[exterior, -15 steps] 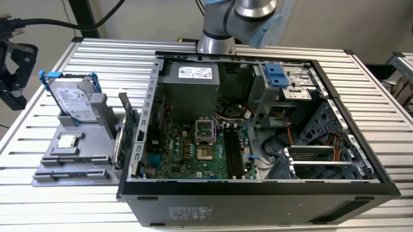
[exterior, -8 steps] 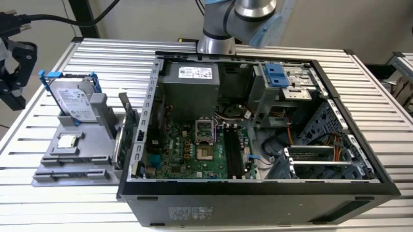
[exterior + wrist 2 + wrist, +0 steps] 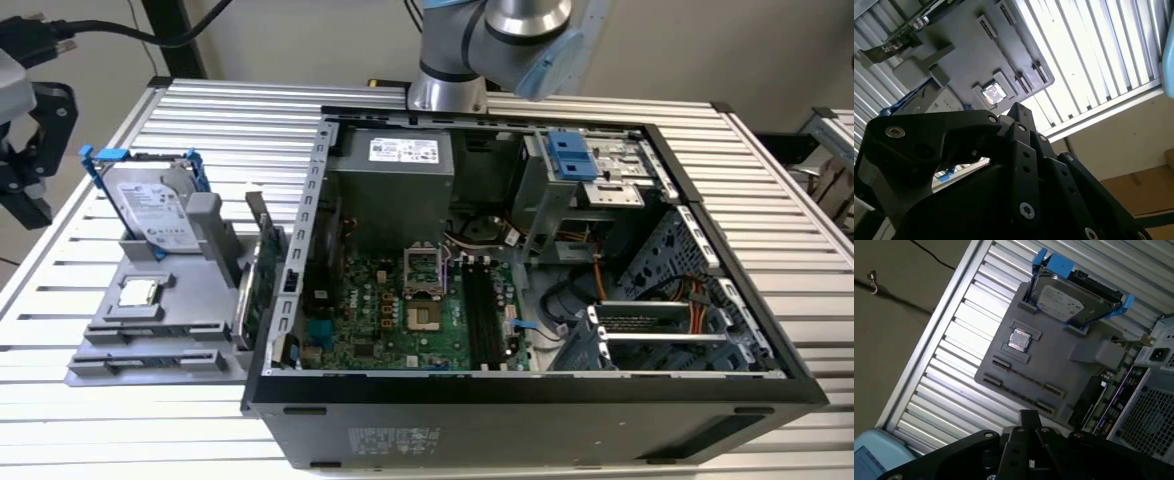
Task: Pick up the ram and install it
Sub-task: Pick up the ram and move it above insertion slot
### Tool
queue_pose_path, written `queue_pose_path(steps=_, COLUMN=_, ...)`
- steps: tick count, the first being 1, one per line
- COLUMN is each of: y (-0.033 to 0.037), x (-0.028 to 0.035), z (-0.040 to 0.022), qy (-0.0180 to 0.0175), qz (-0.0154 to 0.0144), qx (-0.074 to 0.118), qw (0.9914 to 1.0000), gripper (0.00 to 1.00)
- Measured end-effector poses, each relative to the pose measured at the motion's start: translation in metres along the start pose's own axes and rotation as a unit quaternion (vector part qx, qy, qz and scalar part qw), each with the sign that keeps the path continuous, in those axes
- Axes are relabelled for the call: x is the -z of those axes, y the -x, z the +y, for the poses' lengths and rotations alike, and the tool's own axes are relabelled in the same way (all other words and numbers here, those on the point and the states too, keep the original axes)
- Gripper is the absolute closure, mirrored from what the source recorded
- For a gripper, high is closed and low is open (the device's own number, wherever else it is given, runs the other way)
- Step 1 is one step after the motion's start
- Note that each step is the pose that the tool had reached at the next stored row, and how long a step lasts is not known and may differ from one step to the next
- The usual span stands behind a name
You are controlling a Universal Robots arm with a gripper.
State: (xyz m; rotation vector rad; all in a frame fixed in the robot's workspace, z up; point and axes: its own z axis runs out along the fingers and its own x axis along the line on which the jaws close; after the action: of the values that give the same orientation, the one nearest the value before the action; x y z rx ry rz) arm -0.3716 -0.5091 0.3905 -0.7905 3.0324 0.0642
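Note:
The ram is a slim stick standing on edge in slotted supports at the front of the grey holder, seen edge-on. In the first wrist view the ram shows as a dark narrow strip between the holder's slotted supports. My gripper hangs at the exterior view's far left, beyond the table edge and well apart from the ram. Its black linkage shows in both wrist views, looking down at the holder from above. Nothing is visibly held in it.
The holder also carries a silver hard drive with blue rails and a small square processor chip. The open computer case lies at the exterior view's right, with black motherboard slots inside. The ribbed aluminium table surrounds both.

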Motion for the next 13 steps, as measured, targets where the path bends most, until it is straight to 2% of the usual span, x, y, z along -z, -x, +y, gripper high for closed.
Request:
queue_pose_path(steps=3, y=0.0, x=0.0, z=0.0, qy=0.0001, qz=0.0009, qx=0.021, qw=0.99979, gripper=1.0)
queue_pose_path(steps=6, y=0.0, x=0.0, z=0.0, qy=0.0002, qz=0.0018, qx=0.04, qw=0.99918, gripper=1.0)
queue_pose_path(steps=9, y=0.0, x=0.0, z=0.0, qy=0.0003, qz=0.0027, qx=0.06, qw=0.99817, gripper=1.0)
queue_pose_path(steps=13, y=0.0, x=0.0, z=0.0, qy=0.0003, qz=0.0039, qx=0.086, qw=0.99626, gripper=1.0)
